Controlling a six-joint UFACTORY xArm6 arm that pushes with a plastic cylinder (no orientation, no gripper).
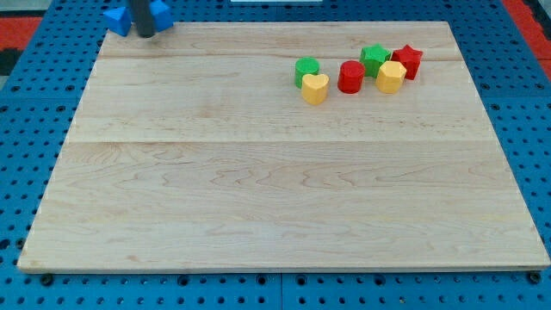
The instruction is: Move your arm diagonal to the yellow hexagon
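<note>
The yellow hexagon sits at the view's upper right of the wooden board, in a cluster with a green star, a red star, a red cylinder, a green cylinder and a yellow heart. My tip is at the view's top left corner, far left of the cluster. It stands between two blue blocks, one on its left and one on its right, touching or almost touching them.
The board lies on a blue pegboard surface. A red area shows at the view's top right corner.
</note>
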